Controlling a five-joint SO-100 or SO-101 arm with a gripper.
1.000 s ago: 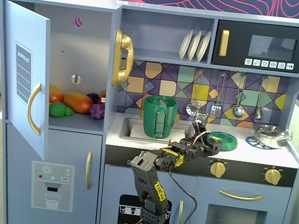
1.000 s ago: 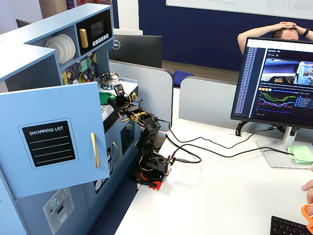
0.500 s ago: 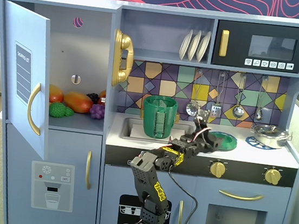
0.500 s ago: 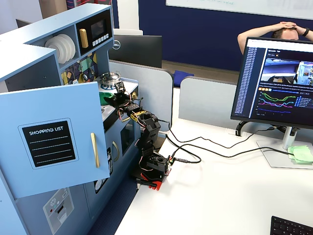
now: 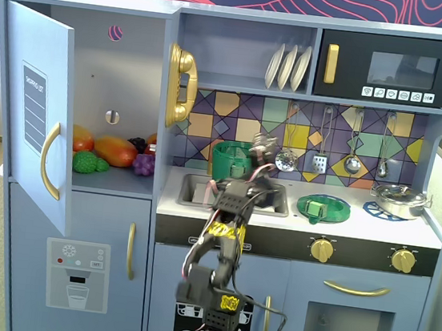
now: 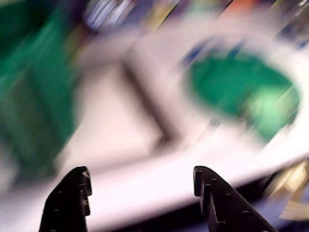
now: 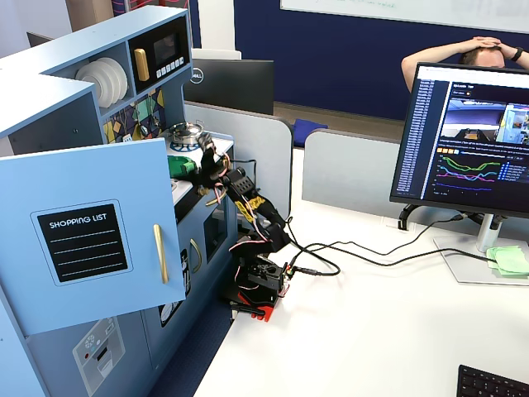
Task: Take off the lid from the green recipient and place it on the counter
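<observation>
The green lid (image 5: 323,208) lies flat on the white counter (image 5: 359,224), on the burner right of the sink, knob up. It shows blurred at the right of the wrist view (image 6: 241,92) and as a green patch in a fixed view (image 7: 178,165). The green recipient (image 5: 232,160) stands in the sink with no lid on it; in the wrist view it is a green blur on the left (image 6: 34,96). My gripper (image 5: 265,148) hangs above the sink between the recipient and the lid. Its jaws (image 6: 140,176) stand wide apart with nothing between them.
The sink basin (image 5: 194,190) lies below the gripper. A silver pan (image 5: 398,199) sits on the right burner. Utensils hang on the back wall above the counter. The fridge door (image 5: 38,111) stands open at the left, with toy fruit inside.
</observation>
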